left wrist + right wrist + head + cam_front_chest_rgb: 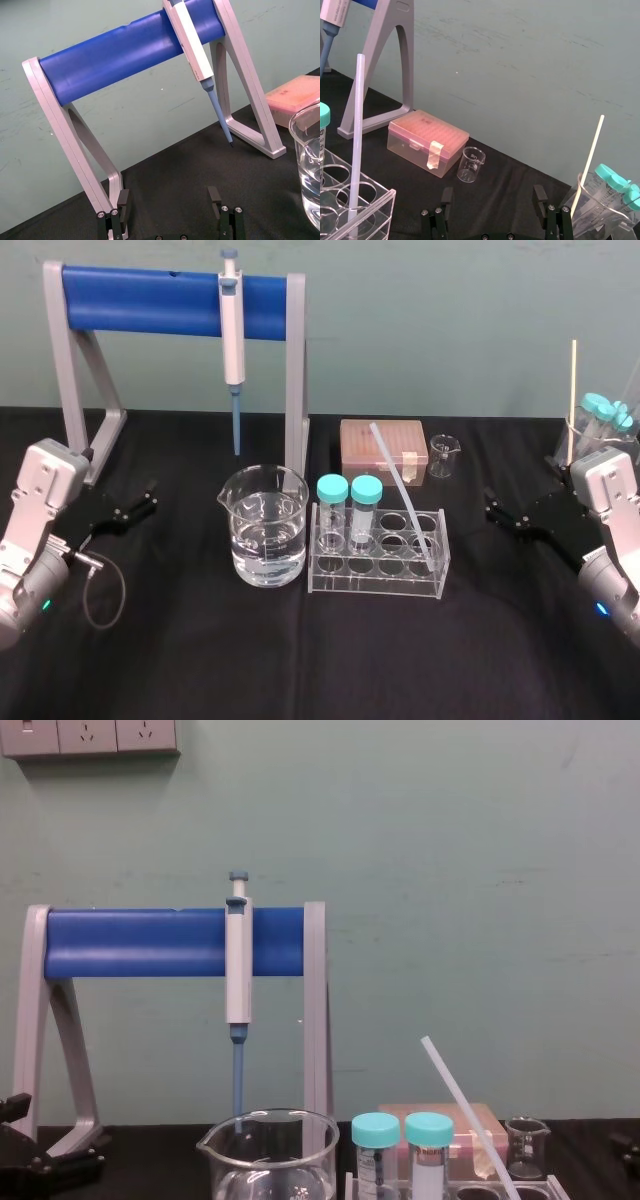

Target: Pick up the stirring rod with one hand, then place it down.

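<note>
At my table (300, 660), centre: the rack (378, 570) holds two tubes (333, 510) in its left wells and the rod (400, 485) in a right-end well, leaning back toward the box (365, 445) behind it. The beaker (265, 530) sits just left of the rack; a small beaker (444, 456) stands right of the box. The stand (160, 298) spans the rear left, the pipette (232, 335) hanging from its bar (tip behind the beaker). My left gripper (148, 500) rests far left, before the stand; my right gripper (492, 508) far right, near a jar (600, 435) holding tubes and a stick (572, 400).
</note>
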Robot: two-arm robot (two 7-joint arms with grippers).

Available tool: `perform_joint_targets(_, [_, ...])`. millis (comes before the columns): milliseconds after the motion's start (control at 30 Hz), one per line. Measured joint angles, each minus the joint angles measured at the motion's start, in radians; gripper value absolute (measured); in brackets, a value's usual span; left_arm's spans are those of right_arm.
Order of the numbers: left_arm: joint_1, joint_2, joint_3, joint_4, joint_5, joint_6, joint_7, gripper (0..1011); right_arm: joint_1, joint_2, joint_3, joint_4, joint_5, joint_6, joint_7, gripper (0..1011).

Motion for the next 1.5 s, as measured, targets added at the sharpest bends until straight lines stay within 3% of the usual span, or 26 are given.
perform_joint_targets(1500, [0.000, 0.000, 0.000, 0.000, 0.000, 0.000, 0.000, 1000, 0.000, 0.000, 0.000, 0.000, 0.000, 0.000, 0.000, 1003])
